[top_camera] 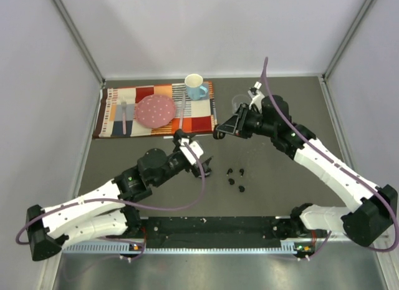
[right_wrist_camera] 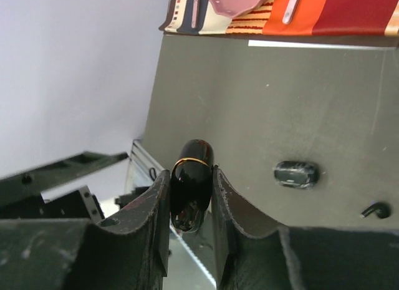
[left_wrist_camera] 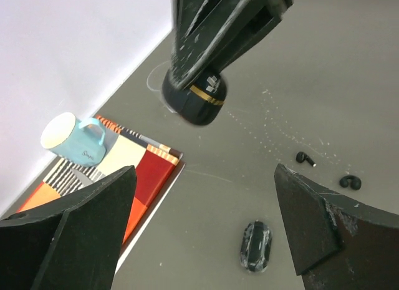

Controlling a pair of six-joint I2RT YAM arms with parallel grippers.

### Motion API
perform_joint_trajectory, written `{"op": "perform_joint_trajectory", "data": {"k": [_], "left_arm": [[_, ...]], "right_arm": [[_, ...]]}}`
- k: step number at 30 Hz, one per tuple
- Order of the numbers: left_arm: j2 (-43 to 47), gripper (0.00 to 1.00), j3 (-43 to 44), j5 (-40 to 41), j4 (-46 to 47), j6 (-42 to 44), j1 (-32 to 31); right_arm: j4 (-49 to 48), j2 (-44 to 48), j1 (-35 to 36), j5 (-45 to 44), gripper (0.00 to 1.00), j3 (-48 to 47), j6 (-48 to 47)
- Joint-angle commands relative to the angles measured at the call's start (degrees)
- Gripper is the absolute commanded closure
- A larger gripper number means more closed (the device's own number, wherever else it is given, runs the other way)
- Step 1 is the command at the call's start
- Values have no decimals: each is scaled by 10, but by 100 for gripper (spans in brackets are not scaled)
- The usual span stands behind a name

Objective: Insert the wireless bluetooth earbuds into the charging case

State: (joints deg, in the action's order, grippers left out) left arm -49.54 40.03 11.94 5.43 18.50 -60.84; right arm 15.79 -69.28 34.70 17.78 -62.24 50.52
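**Two arms close in on scattered earbuds, one case in a pinch**

Overhead: the left arm reaches from the lower left to the centre with its elbow bent. The left gripper (top_camera: 204, 166) is spread wide just left of four wireless bluetooth earbuds (top_camera: 241, 189), tiny glossy black beads loosely clustered on the matte grey table (top_camera: 268, 184). The right arm stretches up from the lower right, wrist turned leftward. The right gripper (top_camera: 218, 133) is clamped on a small dark object beside the corner of a checked placemat (top_camera: 199, 118), which carries a pink plate (top_camera: 156, 110) and a pale blue cup (top_camera: 196, 87).

Left wrist: blunt black fingers (left_wrist_camera: 93, 221) stand far apart at the lower corners. A second case (left_wrist_camera: 255, 245), oval and shiny, lies on the table at lower centre, with two earbuds to its upper right. At top, the right gripper pinches the charging case (left_wrist_camera: 193, 100), rounded black with a thin gold band.

Right wrist: scuffed fingers (right_wrist_camera: 156, 203) press both sides of the glossy charging case, held on end at centre. The second case lies flat at right, and one earbud sits near the right edge.
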Motion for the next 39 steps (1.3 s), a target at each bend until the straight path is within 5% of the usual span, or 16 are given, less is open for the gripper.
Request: {"op": "perform_joint_trajectory", "data": {"k": [1, 6, 8, 16, 24, 39], "left_arm": [[20, 1, 48, -146, -74, -49, 70], [-5, 1, 95, -455, -105, -109, 227], [-24, 1, 116, -516, -101, -131, 257], [-107, 1, 171, -764, -41, -231, 269], [-143, 2, 166, -800, -28, -256, 269], [-218, 13, 169, -805, 106, -411, 262]], "right_arm": [[-8, 27, -38, 122, 100, 4, -142], [73, 34, -46, 198, 100, -20, -299], [95, 33, -45, 233, 100, -29, -333], [119, 49, -45, 364, 100, -48, -425], [122, 46, -45, 439, 100, -66, -454], [124, 46, -46, 422, 100, -75, -457]]}}
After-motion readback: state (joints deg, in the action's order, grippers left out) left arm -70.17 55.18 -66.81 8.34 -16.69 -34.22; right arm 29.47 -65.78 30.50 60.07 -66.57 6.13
